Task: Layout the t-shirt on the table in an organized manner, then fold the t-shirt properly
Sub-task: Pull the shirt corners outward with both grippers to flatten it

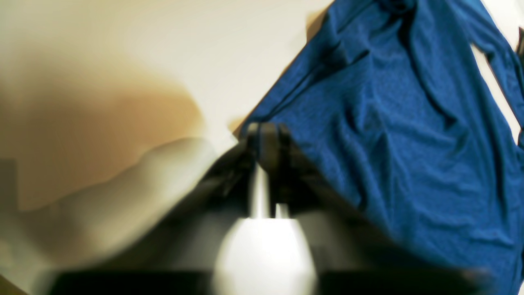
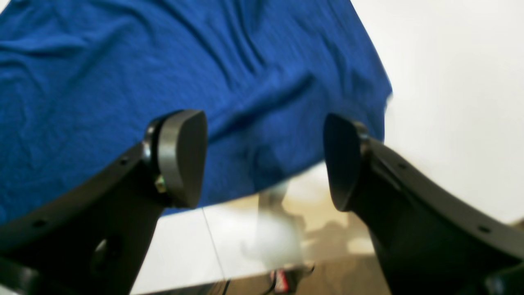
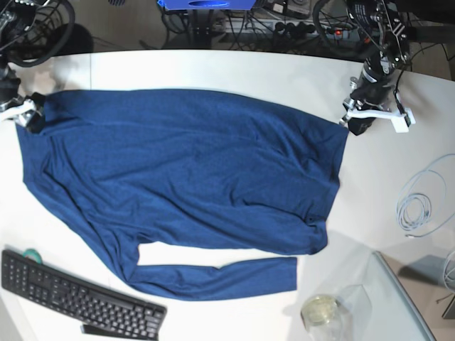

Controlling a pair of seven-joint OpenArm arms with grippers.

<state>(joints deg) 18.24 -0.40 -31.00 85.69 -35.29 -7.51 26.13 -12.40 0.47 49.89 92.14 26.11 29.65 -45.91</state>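
The dark blue t-shirt (image 3: 185,177) lies spread on the white table (image 3: 213,71), body wide and wrinkled, one long sleeve stretched along the front edge. My left gripper (image 3: 350,122) is at the shirt's far right corner. In the left wrist view its blurred fingertips (image 1: 266,139) stand close together just beside that corner of the t-shirt (image 1: 389,123); whether they pinch cloth is unclear. My right gripper (image 3: 32,114) is at the far left corner. In the right wrist view the right gripper (image 2: 264,159) is wide open above the t-shirt (image 2: 163,61), with nothing between the pads.
A black keyboard (image 3: 78,298) lies at the front left, with a small green object (image 3: 30,253) beside it. A glass jar (image 3: 320,311) and a clear panel (image 3: 398,298) stand at the front right. A coiled light cable (image 3: 416,206) lies at the right.
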